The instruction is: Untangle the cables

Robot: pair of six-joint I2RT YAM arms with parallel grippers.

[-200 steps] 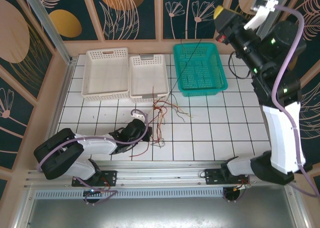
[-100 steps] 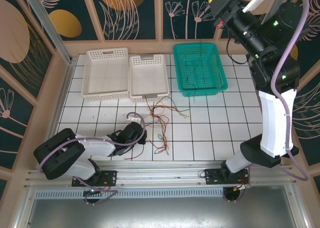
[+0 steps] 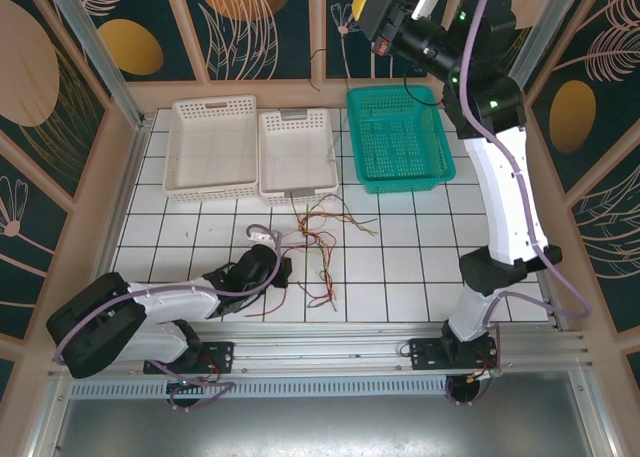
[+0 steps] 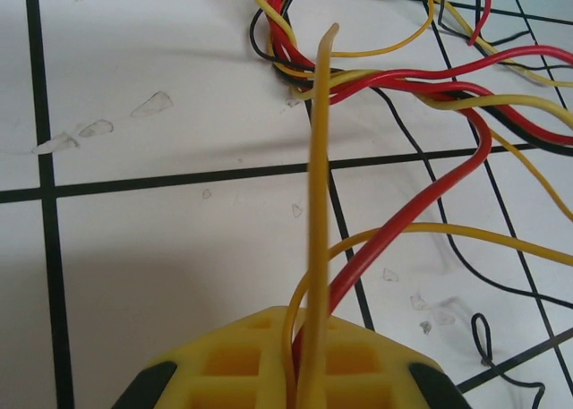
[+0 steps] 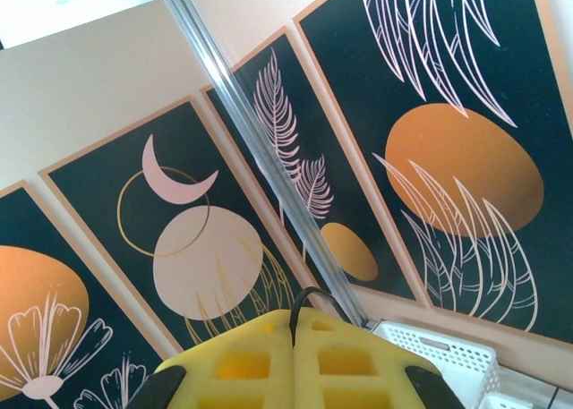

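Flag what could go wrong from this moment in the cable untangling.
1. The left jaws pinch a yellow wire and a red wire together. Pulling may tighten the tangle rather than free one strand.
2. The right jaws, held high, seem to grip just a small loop of black wire. It could slip out.

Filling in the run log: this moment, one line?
left jaws: shut on yellow cable, red cable, beside tangle | right jaws: shut on black cable, raised high
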